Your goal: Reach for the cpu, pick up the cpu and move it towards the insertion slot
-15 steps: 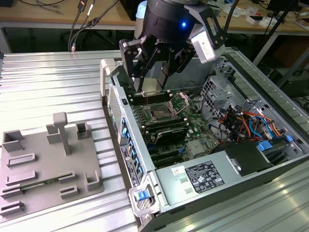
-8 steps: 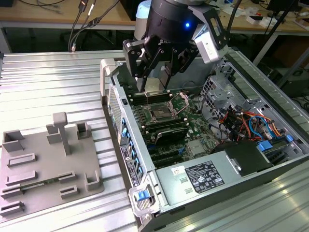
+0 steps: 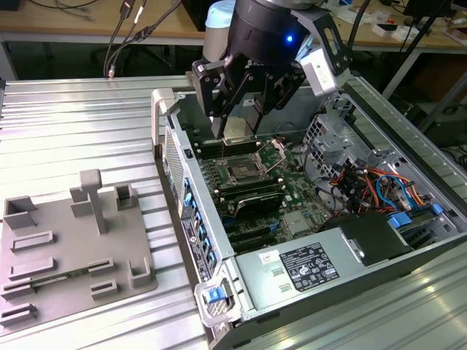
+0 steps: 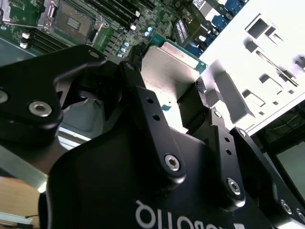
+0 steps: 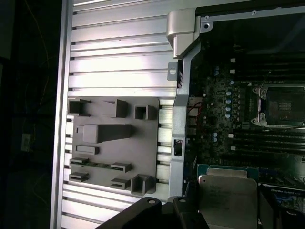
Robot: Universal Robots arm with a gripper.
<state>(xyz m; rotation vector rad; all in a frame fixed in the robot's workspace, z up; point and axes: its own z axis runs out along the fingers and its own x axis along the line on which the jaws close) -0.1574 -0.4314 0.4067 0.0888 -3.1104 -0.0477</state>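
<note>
The cpu (image 3: 238, 130), a flat silvery square chip with a thin green rim, hangs in the air over the far end of the motherboard. My gripper (image 3: 237, 125) is shut on it, one black finger on each side. The insertion slot (image 3: 244, 172), a metal-framed socket with a dark centre and its wire lever up, lies a short way below and nearer the camera. In the second wrist view the cpu (image 4: 164, 67) sits between the fingers (image 4: 143, 107), with the insertion slot (image 4: 71, 21) beyond. The first wrist view shows the cpu (image 5: 228, 193) and the insertion slot (image 5: 282, 105) apart.
The open computer case (image 3: 172, 149) lies on a ribbed aluminium table (image 3: 80, 124). Long black memory slots (image 3: 252, 195) flank the socket. A power supply (image 3: 306, 264) and a drive bay with coloured cables (image 3: 372, 186) fill the near and right side. A grey fixture tray (image 3: 69, 251) lies left.
</note>
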